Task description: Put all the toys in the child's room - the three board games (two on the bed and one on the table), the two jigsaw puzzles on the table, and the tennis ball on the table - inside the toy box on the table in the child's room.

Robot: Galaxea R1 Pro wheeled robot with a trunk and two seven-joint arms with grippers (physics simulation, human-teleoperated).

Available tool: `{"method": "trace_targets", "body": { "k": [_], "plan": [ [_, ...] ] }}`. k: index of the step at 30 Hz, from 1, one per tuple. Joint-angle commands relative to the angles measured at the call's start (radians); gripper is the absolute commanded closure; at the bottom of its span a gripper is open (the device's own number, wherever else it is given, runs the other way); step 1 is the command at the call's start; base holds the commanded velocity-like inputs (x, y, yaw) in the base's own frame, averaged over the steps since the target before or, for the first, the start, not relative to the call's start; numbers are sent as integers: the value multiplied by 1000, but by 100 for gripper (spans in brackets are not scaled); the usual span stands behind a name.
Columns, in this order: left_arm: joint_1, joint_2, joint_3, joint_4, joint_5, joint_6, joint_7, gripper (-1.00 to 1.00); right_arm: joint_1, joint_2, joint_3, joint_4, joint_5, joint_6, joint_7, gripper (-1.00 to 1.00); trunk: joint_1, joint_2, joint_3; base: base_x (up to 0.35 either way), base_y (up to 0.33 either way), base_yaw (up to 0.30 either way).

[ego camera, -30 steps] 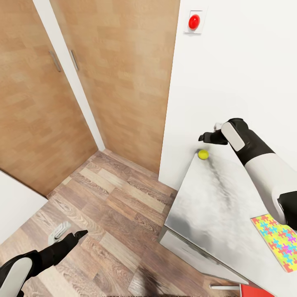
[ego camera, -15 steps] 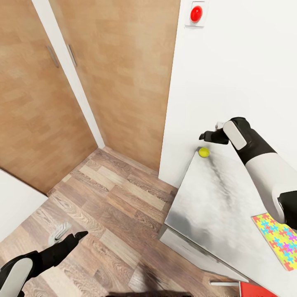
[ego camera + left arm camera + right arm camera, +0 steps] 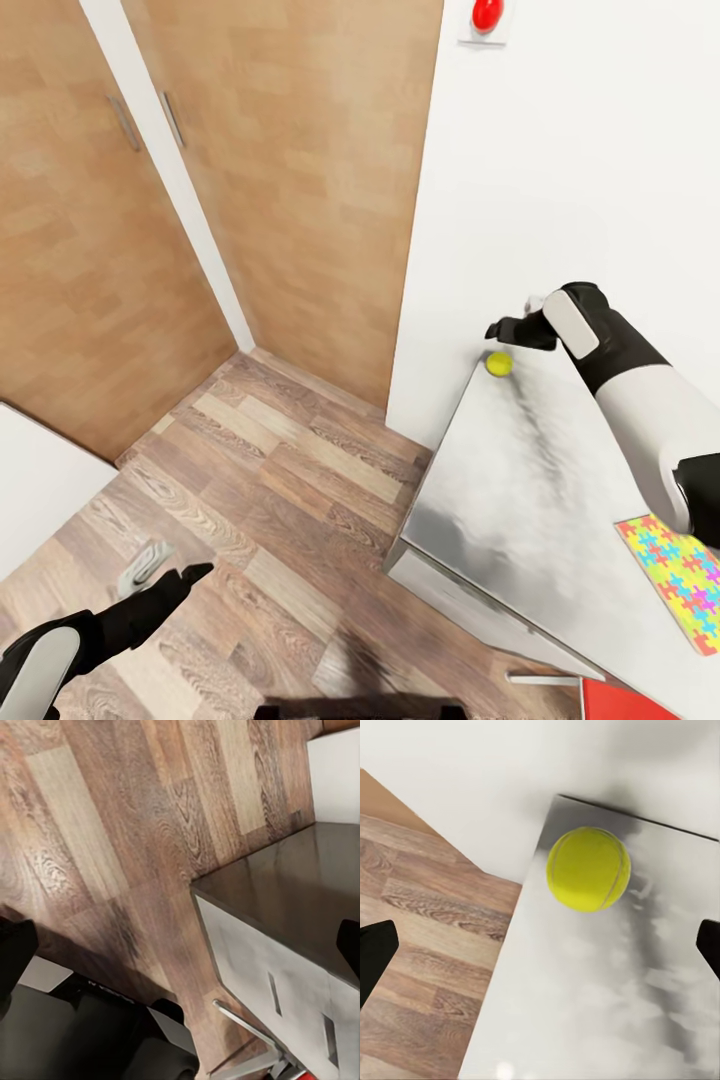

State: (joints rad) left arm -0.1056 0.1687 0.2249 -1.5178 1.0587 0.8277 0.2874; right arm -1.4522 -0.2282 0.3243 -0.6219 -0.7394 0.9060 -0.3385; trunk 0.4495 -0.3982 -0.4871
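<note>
Head view, left to right. Left pincer (image 3: 165, 570) at 7 o'clock, low over the wood-plank floor (image 3: 280, 480), fingers parted, nothing between them. Wardrobe doors (image 3: 300, 170) fill 10 to 12 o'clock. Red wall button (image 3: 487, 14) at 1 o'clock, cut by the frame edge.

Worktop (image 3: 520, 500) runs from 3 toward 5 o'clock, pale and glossy, its far corner against the white wall. Tennis ball (image 3: 499, 363) sits on that far corner, close to the edge. Right pincer (image 3: 510, 328) hangs just above the ball, not touching, pointing toward 9 o'clock; how far it is open cannot be told here. Jigsaw puzzle (image 3: 680, 580) lies flat at 4 o'clock, well apart from the ball, its long axis running 11 to 5.

Left wrist view adds the worktop's (image 3: 300, 892) underside detail: white drawer fronts (image 3: 285, 990) with slot cut-outs, floor (image 3: 112, 832) beside it.

Right wrist view settles the right pincer: dark fingertips (image 3: 375, 952) sit at opposite frame edges, wide apart, empty. Ball (image 3: 588, 868) lies between them, resting on the worktop (image 3: 600, 1005) near its corner. A round ball, so no long axis; seam lines curve across it.
</note>
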Motion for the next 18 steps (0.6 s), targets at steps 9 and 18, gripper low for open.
{"method": "trace_targets", "body": {
  "k": [9, 18],
  "plan": [
    [0, 0, 0, 0, 10, 4, 9, -100, -40, 1, 7, 71, -9, 0, -7, -100, 0, -2, -16, 0, 0, 61],
    [0, 0, 0, 1, 10, 4, 8, -100, -53, 3, 8, 95, -7, -1, -7, -100, 0, -2, -30, 0, 0, 65]
  ]
}}
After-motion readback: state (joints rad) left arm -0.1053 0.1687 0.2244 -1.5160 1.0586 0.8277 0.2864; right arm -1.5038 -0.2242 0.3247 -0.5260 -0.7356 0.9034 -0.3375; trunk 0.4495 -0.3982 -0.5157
